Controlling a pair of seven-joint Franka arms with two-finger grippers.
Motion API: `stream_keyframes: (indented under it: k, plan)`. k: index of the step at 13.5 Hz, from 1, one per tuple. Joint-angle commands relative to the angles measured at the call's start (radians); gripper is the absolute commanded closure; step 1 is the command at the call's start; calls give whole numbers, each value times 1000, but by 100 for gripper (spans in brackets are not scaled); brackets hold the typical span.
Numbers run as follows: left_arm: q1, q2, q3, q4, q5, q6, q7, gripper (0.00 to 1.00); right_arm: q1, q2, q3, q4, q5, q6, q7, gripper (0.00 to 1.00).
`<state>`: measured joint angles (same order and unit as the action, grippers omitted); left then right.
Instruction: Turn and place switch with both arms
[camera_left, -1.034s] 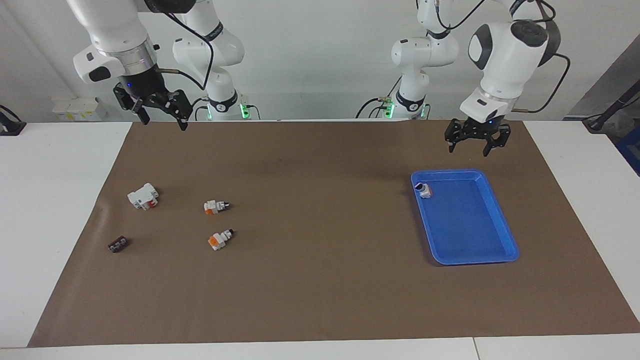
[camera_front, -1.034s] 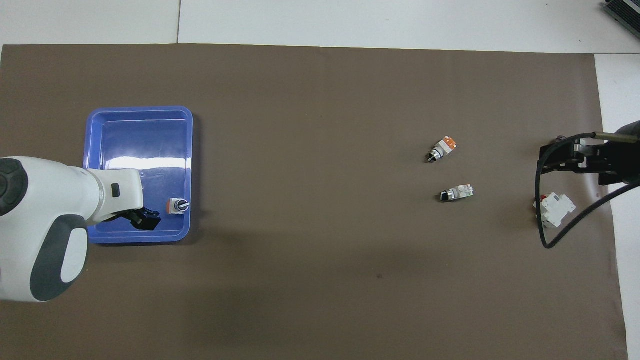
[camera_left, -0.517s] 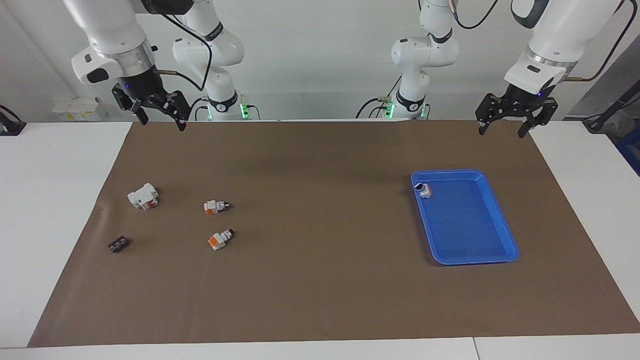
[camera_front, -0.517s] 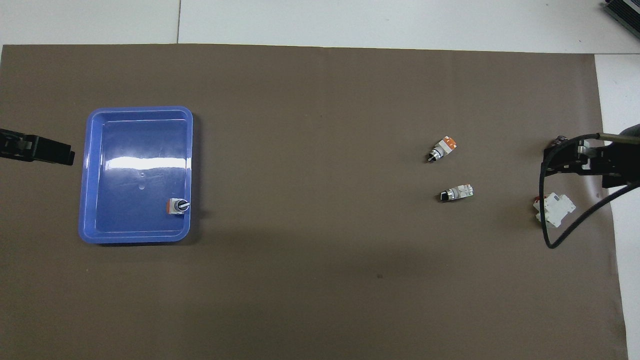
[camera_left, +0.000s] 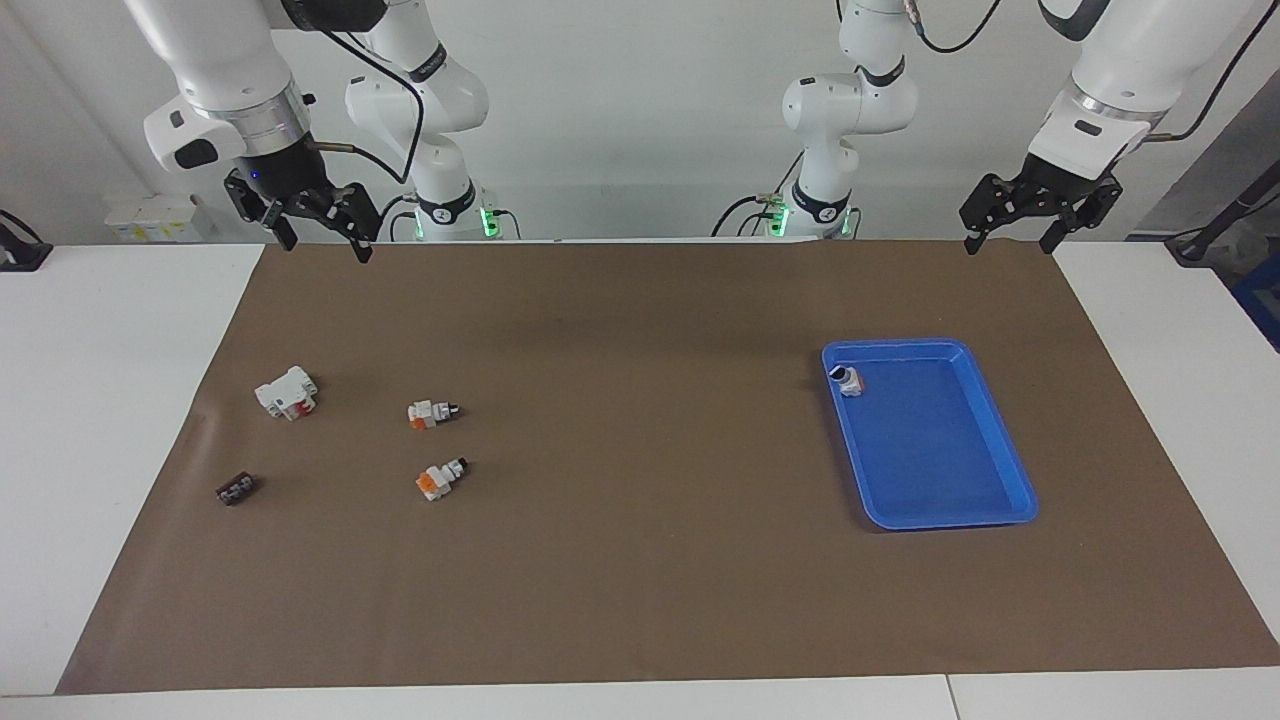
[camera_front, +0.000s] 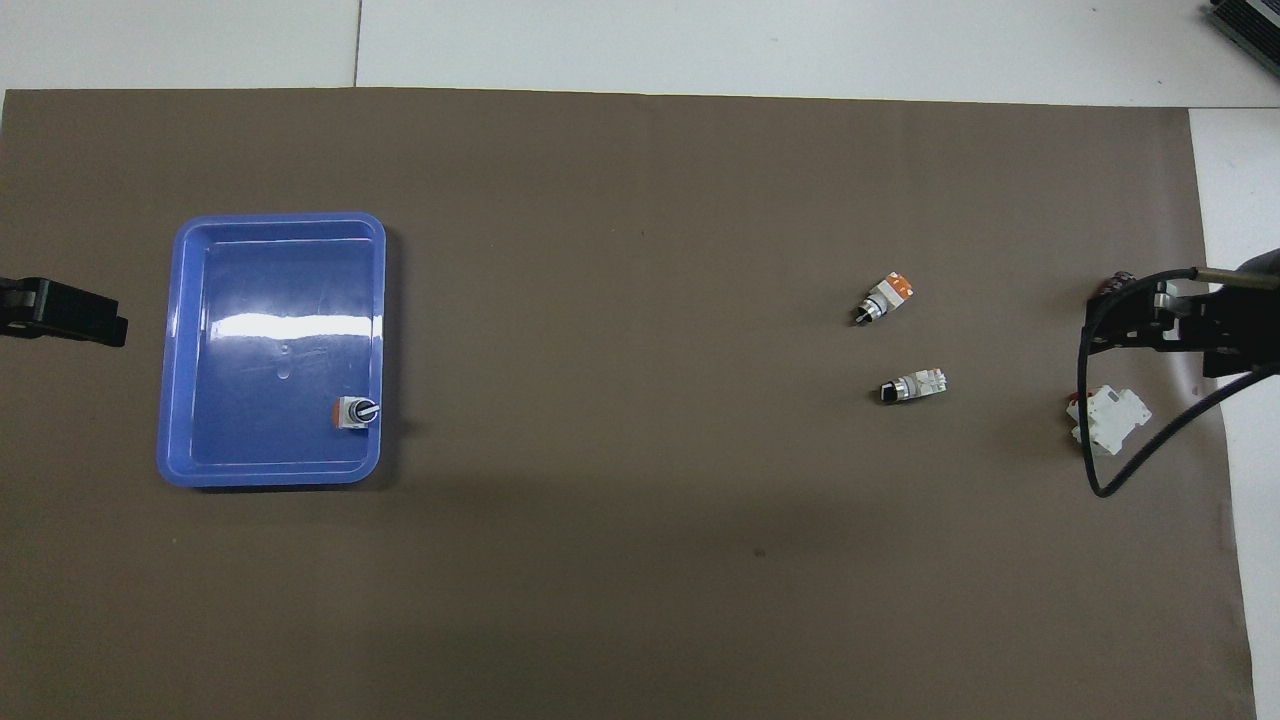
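1. Lifting clear: left end effector (camera_left: 1030, 213) has gone from over the tray (camera_left: 1000, 420) up past its robot-side edge, jaws wide, empty.
2. Switch (camera_left: 848, 380) sits in the tray's robot-side corner; placing looks done.
3. Right end effector (camera_left: 318, 217) waits wide, above the white block (camera_left: 286, 392).

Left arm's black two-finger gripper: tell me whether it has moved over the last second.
Yes. The left gripper has risen and swung off the blue plastic tray, out toward the left arm's end of the table. It is open and empty.
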<state>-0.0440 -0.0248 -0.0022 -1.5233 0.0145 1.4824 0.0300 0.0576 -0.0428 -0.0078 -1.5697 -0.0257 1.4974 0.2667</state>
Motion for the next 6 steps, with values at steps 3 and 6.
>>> stream_keyframes:
  k: [3,6]
  plan:
    - [4,-29,1,-35,4,-10,-15,0,16,-17,-30,-19,-2,4,-30,1]
    - [6,-29,1,-34,4,-8,-15,0,36,-14,-58,-18,-2,26,-34,1]
